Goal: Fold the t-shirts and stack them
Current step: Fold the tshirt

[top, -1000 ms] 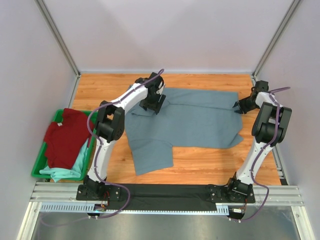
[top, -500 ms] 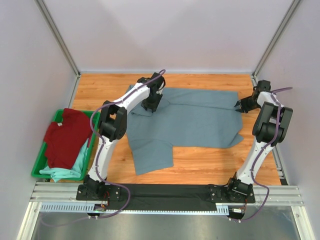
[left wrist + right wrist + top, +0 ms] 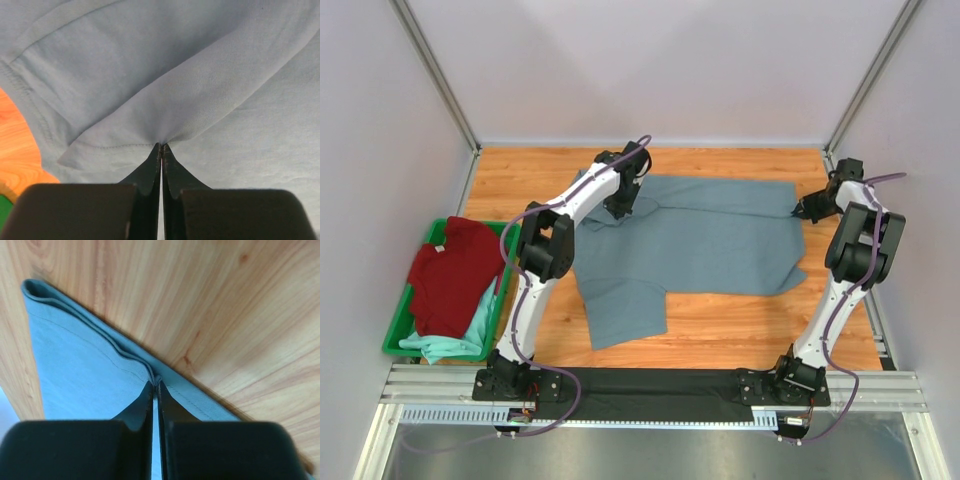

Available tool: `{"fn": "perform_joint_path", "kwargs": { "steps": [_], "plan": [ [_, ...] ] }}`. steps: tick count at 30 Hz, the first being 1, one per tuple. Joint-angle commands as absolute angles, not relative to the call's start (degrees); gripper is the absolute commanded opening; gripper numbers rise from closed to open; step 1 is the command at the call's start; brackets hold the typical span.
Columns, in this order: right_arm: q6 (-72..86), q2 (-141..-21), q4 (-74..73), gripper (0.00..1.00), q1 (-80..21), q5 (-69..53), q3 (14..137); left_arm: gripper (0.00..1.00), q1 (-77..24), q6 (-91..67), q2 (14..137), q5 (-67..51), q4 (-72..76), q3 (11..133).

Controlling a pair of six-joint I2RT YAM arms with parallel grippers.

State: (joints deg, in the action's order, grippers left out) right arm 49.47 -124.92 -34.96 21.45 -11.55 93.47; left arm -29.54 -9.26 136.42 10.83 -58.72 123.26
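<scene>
A large slate grey-blue t-shirt (image 3: pixel 705 245) lies spread across the wooden table, one sleeve hanging toward the near side. My left gripper (image 3: pixel 623 207) is at its far left part, shut on a pinch of the cloth (image 3: pixel 165 135) that rises into a ridge between the black fingers (image 3: pixel 150 170). At the shirt's far right hem my right gripper (image 3: pixel 798 212) is shut on the doubled edge (image 3: pixel 157 378). A dark red t-shirt (image 3: pixel 450 275) lies over a mint-green one (image 3: pixel 460 343) in the bin on the left.
The green plastic bin (image 3: pixel 394 325) stands at the table's left edge. Metal frame posts (image 3: pixel 440 85) rise at both far corners, with white walls all round. Bare wood (image 3: pixel 740 325) shows in front of the shirt.
Both grippers have closed on the grey-blue shirt. The left one moved slightly toward the far side over the cloth, and the right one edged in to the hem.
</scene>
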Motion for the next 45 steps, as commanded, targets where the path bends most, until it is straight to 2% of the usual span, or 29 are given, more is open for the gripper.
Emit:
{"fn": "perform_joint_path", "kwargs": {
  "steps": [1,6,12,16,18,21,30,37,45],
  "plan": [
    [48.17,-124.28,-35.24,0.0,21.45,-10.73,98.43,0.0,-29.36,-8.44,133.24,13.7,-60.29,127.7],
    [47.54,-124.54,-33.85,0.0,21.36,-11.41,102.74,0.0,-27.69,-7.3,132.28,16.52,-60.38,132.0],
    [51.32,-127.44,-21.37,0.0,20.92,-16.34,103.0,0.0,-25.32,-3.96,131.13,17.32,-51.69,133.76],
    [53.78,-130.86,-14.69,0.0,20.57,-18.63,106.87,0.0,-24.0,-0.54,133.76,19.07,-48.35,139.65],
    [54.58,-133.14,-11.78,0.0,20.04,-18.98,110.2,0.0,-23.47,-0.09,133.16,19.68,-44.67,137.66],
    [55.81,-135.78,-7.92,0.0,19.34,-19.77,113.73,0.0,-23.47,5.96,130.08,20.47,-30.72,131.42],
    [58.71,-139.13,2.2,0.0,18.46,-19.95,118.55,0.0,-23.29,18.17,131.83,19.61,-15.92,129.64],
    [57.75,-139.48,2.64,0.0,18.63,-20.21,119.18,0.0,-22.68,23.29,135.09,17.05,-15.03,133.85],
    [56.87,-137.64,-2.89,0.0,18.63,-21.44,117.69,0.0,-23.64,22.07,130.09,14.15,-20.03,128.42]
  ]
}}
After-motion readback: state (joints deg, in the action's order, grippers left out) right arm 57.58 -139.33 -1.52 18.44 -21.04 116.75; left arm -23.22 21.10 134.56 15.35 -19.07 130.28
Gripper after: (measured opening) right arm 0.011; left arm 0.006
